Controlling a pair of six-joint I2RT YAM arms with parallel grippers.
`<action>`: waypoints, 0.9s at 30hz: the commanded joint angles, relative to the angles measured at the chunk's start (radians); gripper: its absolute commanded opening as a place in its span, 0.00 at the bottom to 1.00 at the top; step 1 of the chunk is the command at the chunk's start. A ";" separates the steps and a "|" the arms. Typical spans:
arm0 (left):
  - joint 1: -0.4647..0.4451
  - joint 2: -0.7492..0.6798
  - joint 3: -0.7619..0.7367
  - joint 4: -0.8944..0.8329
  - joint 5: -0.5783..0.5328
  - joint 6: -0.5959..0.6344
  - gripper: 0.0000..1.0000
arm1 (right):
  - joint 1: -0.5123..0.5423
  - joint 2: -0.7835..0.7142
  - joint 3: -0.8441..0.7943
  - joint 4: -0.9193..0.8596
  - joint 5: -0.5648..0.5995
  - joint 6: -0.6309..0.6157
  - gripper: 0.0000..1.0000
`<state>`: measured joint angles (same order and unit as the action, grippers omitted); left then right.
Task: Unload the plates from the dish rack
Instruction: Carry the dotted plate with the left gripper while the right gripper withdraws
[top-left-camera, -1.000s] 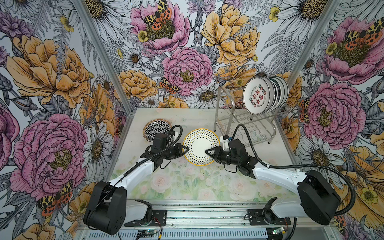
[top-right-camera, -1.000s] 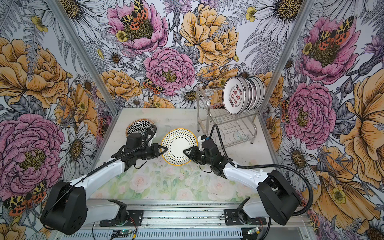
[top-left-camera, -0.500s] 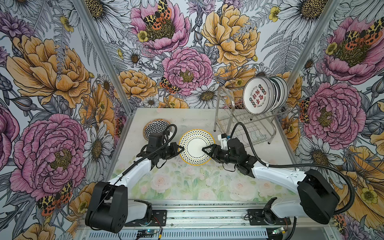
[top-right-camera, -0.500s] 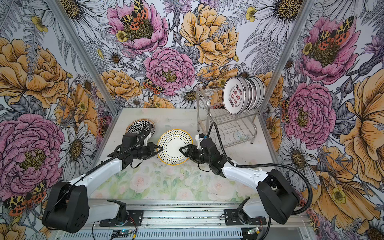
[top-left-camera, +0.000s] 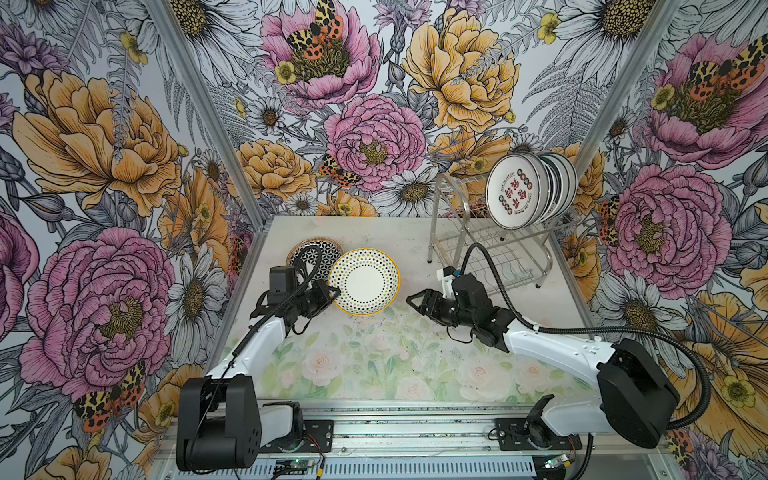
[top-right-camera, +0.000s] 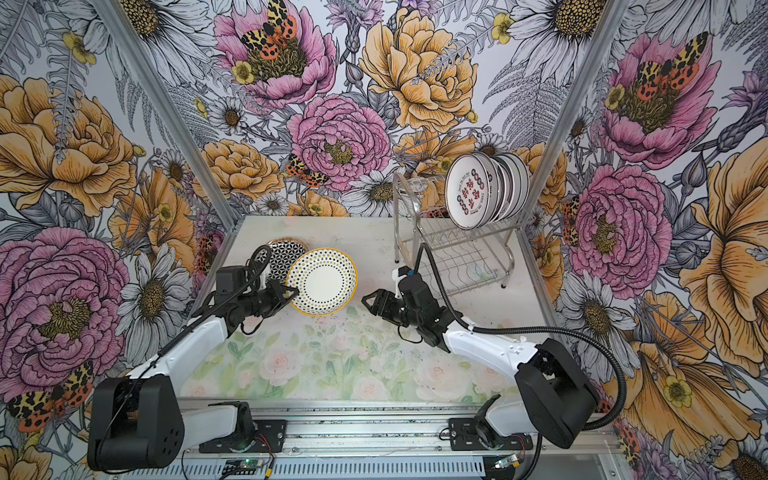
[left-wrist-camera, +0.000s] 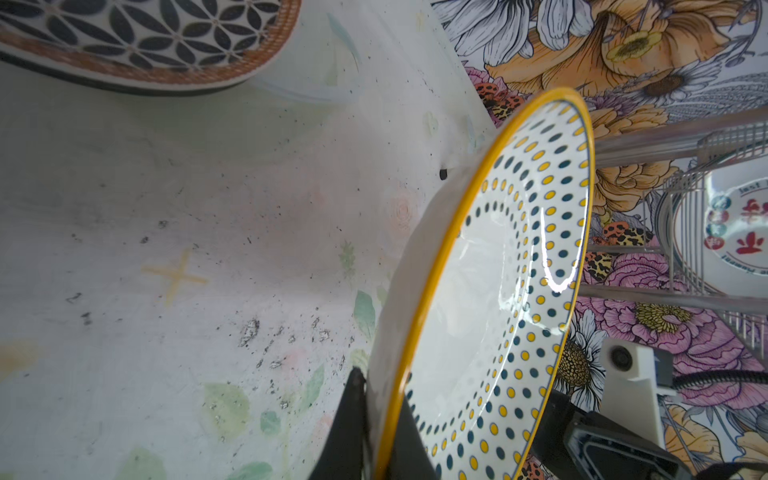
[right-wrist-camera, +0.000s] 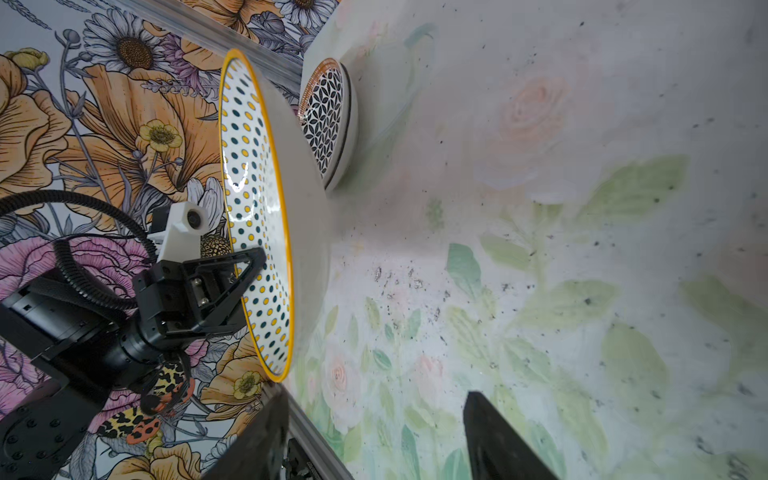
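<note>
Left gripper (top-left-camera: 333, 292): clamped shut on the dotted plate (top-left-camera: 365, 281) rim; plate tilted, just beside the lattice plate (top-left-camera: 304, 258) on the table (top-left-camera: 374, 365).
Right gripper (top-left-camera: 414, 302): jaws wide, empty, near the plate, not touching.
Rack (top-left-camera: 494, 249): more plates (top-left-camera: 514, 195) upright in top tier.
Your move: level it, centre over the lattice plate, lower gently before you let go.
</note>
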<state>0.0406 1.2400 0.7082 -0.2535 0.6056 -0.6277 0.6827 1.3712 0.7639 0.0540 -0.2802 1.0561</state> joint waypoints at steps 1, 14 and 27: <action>0.067 -0.015 0.075 0.027 -0.006 -0.032 0.00 | 0.013 0.005 0.049 -0.116 0.037 -0.095 0.68; 0.210 0.114 0.245 -0.078 -0.160 -0.006 0.00 | 0.063 0.083 0.143 -0.314 0.190 -0.289 0.68; 0.253 0.341 0.401 -0.062 -0.191 -0.004 0.00 | 0.072 0.154 0.206 -0.351 0.217 -0.354 0.68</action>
<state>0.2859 1.5810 1.0454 -0.4034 0.3813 -0.6373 0.7471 1.5139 0.9306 -0.2886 -0.0837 0.7357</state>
